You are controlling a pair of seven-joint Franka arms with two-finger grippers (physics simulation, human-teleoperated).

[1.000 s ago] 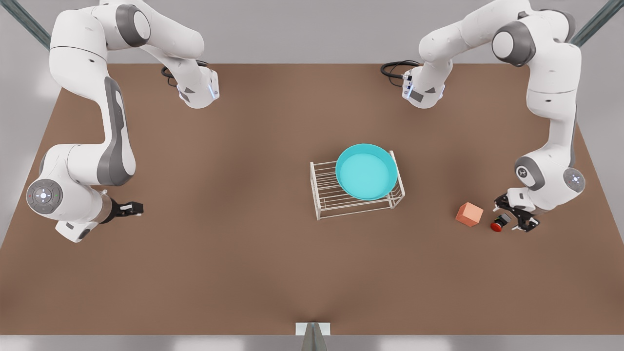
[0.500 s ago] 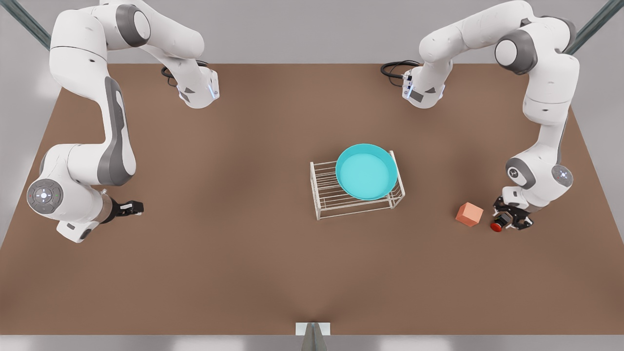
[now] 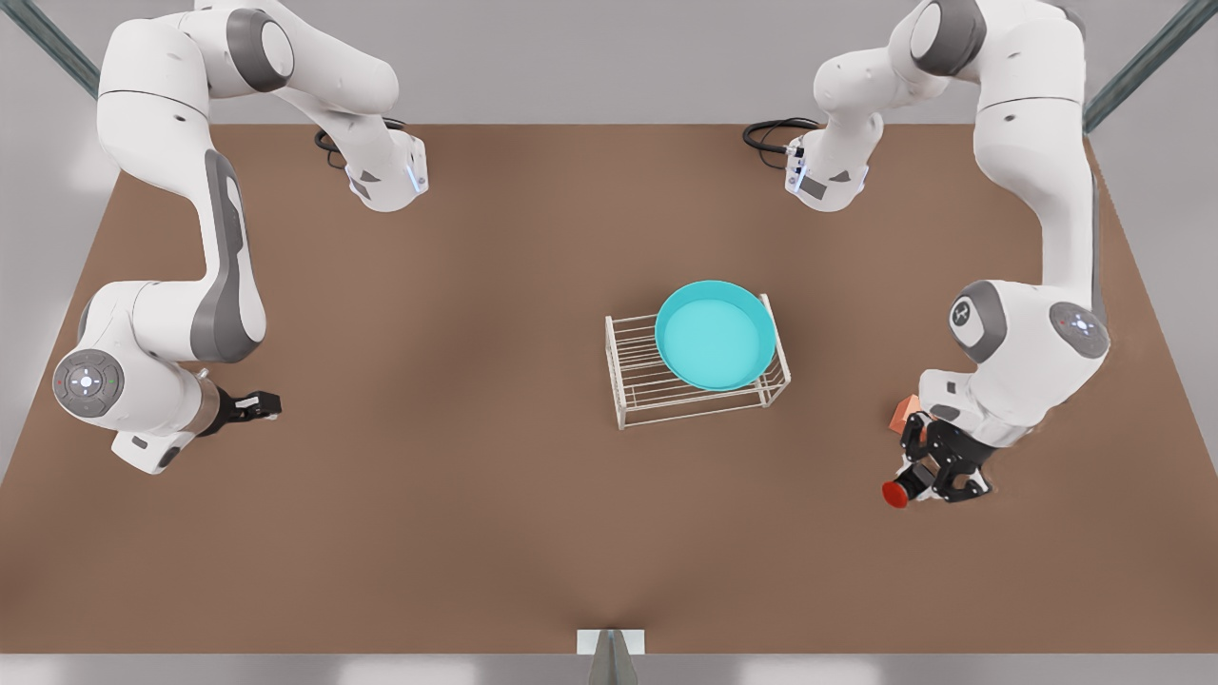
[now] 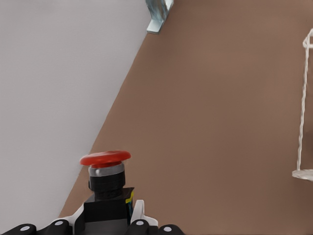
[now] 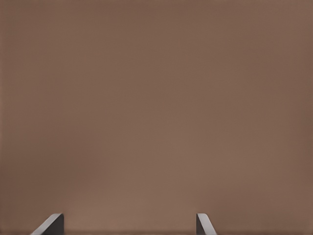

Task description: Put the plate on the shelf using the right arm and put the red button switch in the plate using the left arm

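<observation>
The plate (image 3: 715, 335) already sits on the shelf (image 3: 657, 385); the left tool (image 3: 921, 481), pinching the switch (image 3: 895, 493) above the worktop (image 3: 476, 381), must carry it there, while the right tool (image 3: 255, 406) waits spread.

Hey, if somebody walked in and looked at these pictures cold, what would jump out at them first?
Probably the turquoise plate sitting on top of the white wire shelf mid-table. Next, the left gripper at the front view's right, shut on the red button switch and holding it beside the salmon-orange cube. The right gripper waits open at the front view's left, over the bare brown table.
</observation>
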